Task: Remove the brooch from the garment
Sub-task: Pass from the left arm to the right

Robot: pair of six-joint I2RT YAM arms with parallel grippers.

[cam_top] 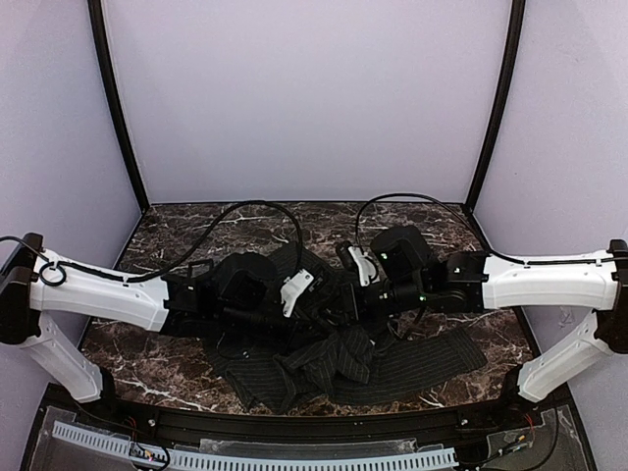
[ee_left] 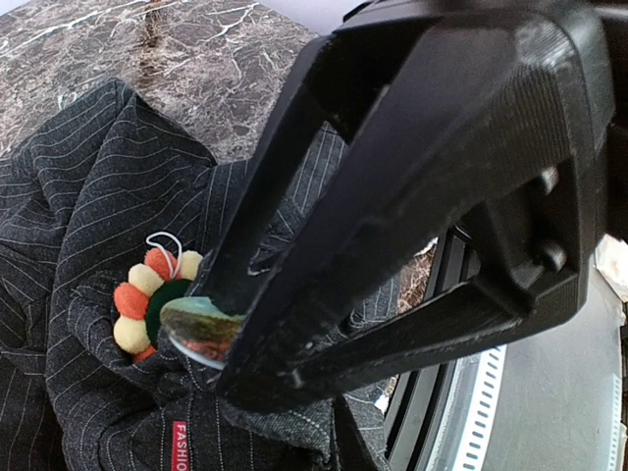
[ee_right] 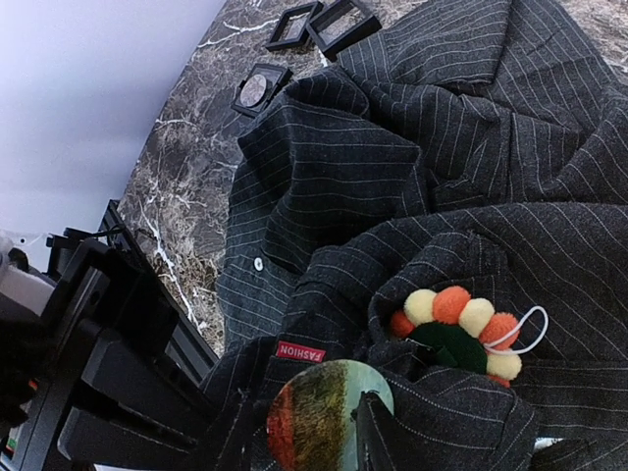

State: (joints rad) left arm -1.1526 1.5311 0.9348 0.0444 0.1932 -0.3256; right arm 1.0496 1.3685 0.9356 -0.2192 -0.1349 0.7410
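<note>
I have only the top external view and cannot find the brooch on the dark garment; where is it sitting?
Observer: The brooch nestles in a bunched fold of the pinstriped garment, near a red FASHION label.
Operator: Thank you; how does the left tool stand?
Observer: The left tool is shut, its tips beside the brooch at a glossy round disc.
Operator: Is anything lying beyond the garment?
Observer: Small square black boxes lie on the marble tabletop there.

A dark marble-patterned table (cam_top: 186,221) carries a crumpled pinstriped garment (cam_top: 412,358), spread from centre toward 6 o'clock. In the right wrist view, three small black boxes (ee_right: 260,88) lie at 11 o'clock.
</note>
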